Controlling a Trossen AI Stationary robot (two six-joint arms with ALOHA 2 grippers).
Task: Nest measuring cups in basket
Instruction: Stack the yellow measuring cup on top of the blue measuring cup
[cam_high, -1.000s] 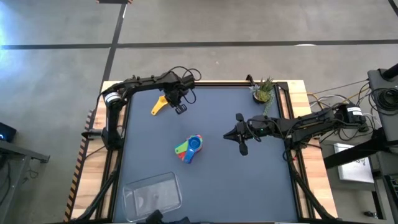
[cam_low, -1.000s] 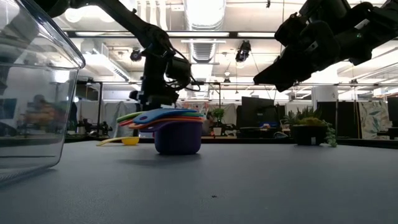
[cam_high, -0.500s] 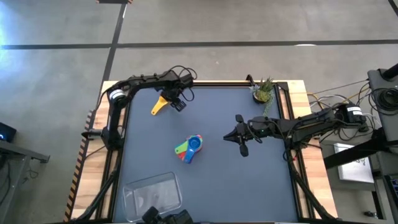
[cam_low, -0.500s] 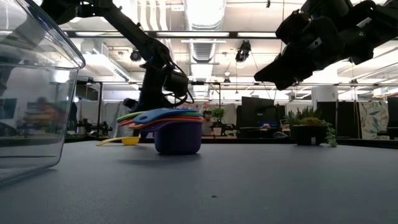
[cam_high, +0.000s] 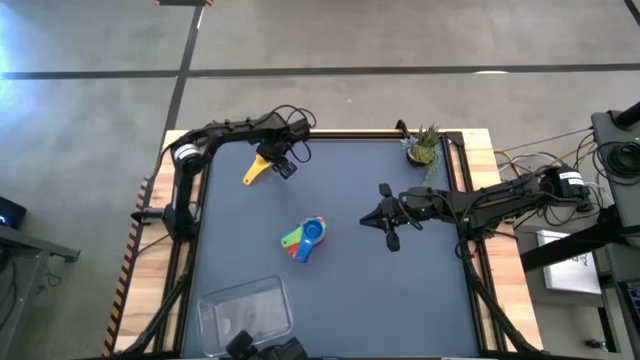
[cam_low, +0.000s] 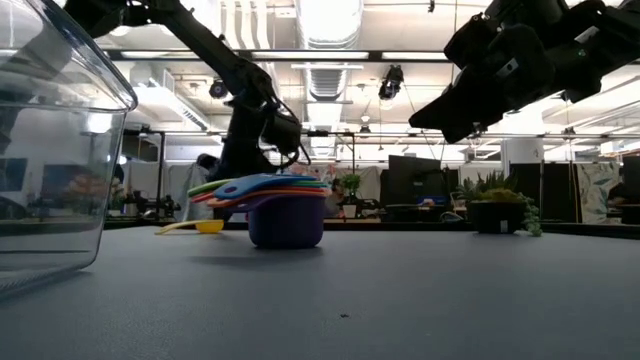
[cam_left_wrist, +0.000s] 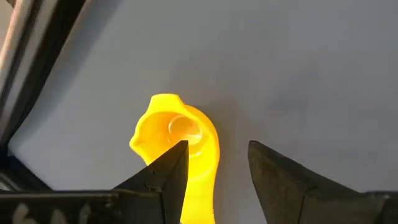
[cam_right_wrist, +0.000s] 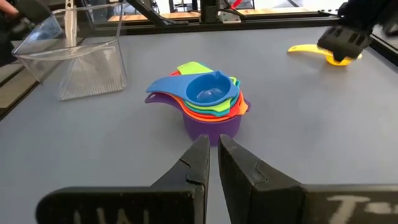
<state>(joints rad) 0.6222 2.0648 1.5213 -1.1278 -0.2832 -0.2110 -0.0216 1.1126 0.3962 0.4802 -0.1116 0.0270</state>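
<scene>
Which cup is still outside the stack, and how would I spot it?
Look to the table's far left corner, under the left hand. The yellow cup lies there alone on the mat, apart from the stack mid-table. It is the only yellow, unnested cup.

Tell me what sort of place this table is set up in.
Most likely a robotics lab in an open-plan office. Behind the dark table the low view shows desks with computer monitors, exposed ceiling ducts and strip lighting; from above, bare concrete floor surrounds the table, with cabling at its right.
</scene>
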